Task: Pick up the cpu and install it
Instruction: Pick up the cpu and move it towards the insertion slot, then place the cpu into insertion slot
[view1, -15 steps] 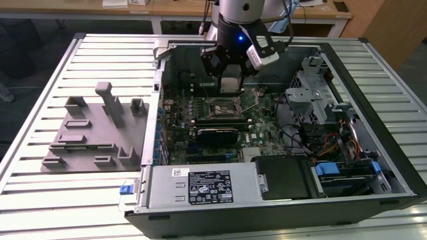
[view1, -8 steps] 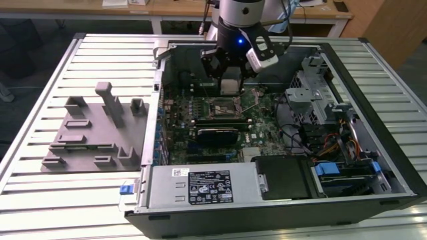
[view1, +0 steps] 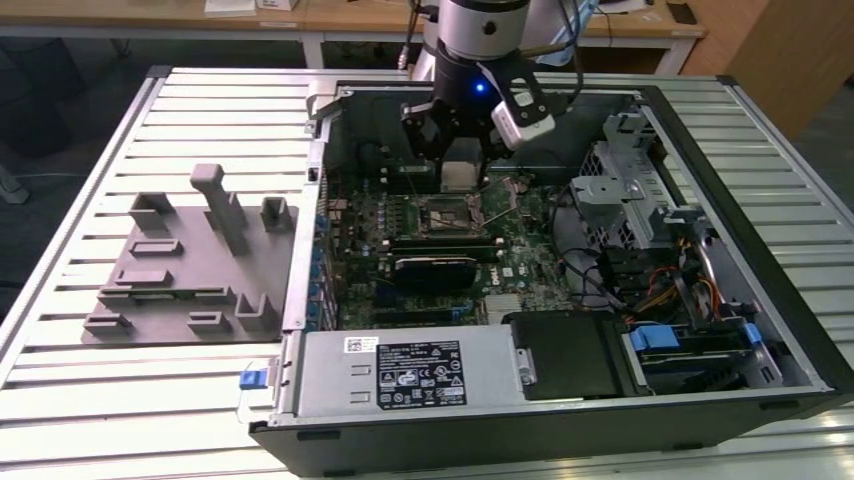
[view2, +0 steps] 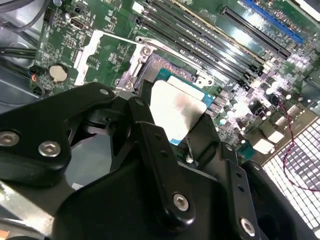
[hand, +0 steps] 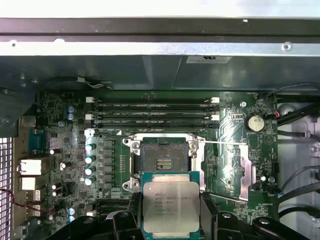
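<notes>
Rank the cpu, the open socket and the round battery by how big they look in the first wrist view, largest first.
1. The cpu and the socket: about alike, and the cpu is nearer the camera, so unranked.
2. The round battery: clearly smallest.

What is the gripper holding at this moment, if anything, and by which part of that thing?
The gripper holds the cpu. Its fingers are clamped on two opposite side edges, leaving the metal top plate bare.
</notes>
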